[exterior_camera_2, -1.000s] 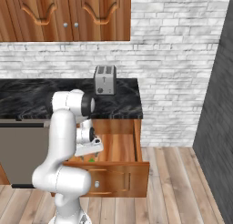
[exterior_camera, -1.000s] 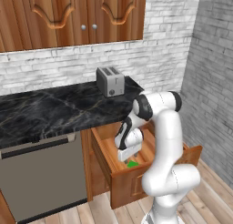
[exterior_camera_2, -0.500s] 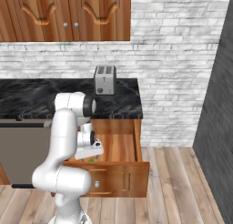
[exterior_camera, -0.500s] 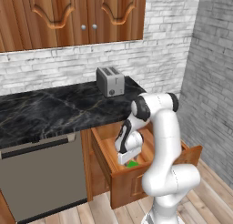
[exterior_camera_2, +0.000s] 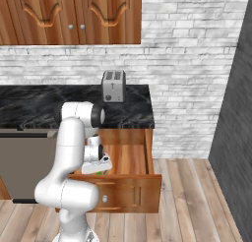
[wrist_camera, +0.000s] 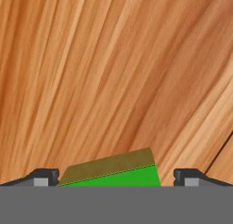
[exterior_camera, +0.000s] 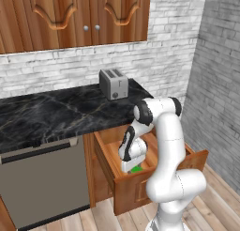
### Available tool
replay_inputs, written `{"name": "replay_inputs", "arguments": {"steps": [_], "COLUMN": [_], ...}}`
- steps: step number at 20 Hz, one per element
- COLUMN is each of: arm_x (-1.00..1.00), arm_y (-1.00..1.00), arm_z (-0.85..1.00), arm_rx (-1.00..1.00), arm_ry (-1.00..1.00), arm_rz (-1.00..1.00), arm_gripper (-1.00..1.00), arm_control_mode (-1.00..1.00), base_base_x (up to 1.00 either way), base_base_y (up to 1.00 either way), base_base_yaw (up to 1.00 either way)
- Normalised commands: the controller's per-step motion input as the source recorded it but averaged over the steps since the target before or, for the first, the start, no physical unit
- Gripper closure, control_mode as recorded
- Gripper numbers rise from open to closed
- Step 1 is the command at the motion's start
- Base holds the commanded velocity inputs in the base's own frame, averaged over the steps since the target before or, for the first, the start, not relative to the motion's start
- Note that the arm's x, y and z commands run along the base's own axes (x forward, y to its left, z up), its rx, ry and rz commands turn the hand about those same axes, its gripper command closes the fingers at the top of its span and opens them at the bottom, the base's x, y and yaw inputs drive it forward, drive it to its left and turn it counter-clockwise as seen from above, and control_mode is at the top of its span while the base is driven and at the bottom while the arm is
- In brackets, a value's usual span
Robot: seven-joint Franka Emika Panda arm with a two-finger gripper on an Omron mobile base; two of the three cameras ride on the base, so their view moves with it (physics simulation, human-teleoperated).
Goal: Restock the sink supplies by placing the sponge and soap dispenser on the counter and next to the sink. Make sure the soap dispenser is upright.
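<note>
Green and yellow, the sponge (wrist_camera: 111, 173) lies flat on the pale wooden floor of an open drawer (exterior_camera: 140, 190), seen close up from the camera on the hand. Its bright green face is toward the bottom of that view and its darker yellowish side shows above it. The gripper (wrist_camera: 116, 177) hangs directly over it with its jaws spread wide, one dark fingertip (wrist_camera: 43, 177) on each side of the sponge, with a small gap between each tip and the pad; nothing is being held.

From the left base camera, the white arm bends down from its shoulder into the pulled-out drawer, which sits below the right end of the counter (exterior_camera: 56, 115). A small patch of the green sponge (exterior_camera: 136, 169) shows just beneath the hand, inside the drawer near its front wall. The counter is black with thin pale veins, and a silver toaster (exterior_camera: 114, 83) stands on it near the white brick wall. A grey dishwasher front (exterior_camera: 44, 183) sits to the left of the drawer.

From the right base camera, the same drawer (exterior_camera_2: 130, 187) juts out toward the wooden floor, with the hand lowered inside it and the toaster (exterior_camera_2: 113, 86) behind on the counter (exterior_camera_2: 44, 105).
</note>
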Motion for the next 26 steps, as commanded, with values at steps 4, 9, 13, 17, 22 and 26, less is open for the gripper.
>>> {"name": "replay_inputs", "arguments": {"steps": [4,9,13,17,22,26], "arm_x": [0.0,0.0,0.0,0.0,-0.03,-0.04], "arm_y": [0.0,0.0,0.03,0.0,-0.03,-0.01], "arm_z": [-0.07,0.0,0.0,0.07,0.4,0.98], "arm_rx": [0.0,0.0,0.0,0.0,0.0,0.0], "arm_ry": [0.0,0.0,0.0,0.01,-0.01,0.0], "arm_rz": [0.0,0.0,0.0,0.0,0.0,0.0], "arm_gripper": [1.0,1.0,1.0,1.0,1.0,1.0], "arm_control_mode": [-1.0,-1.0,-1.0,-1.0,-1.0,-1.0], "base_base_x": [0.0,0.0,0.0,0.0,0.0,0.0], "base_base_y": [0.0,0.0,0.0,0.0,0.0,0.0], "base_base_yaw": [0.0,0.0,0.0,0.0,0.0,0.0]}}
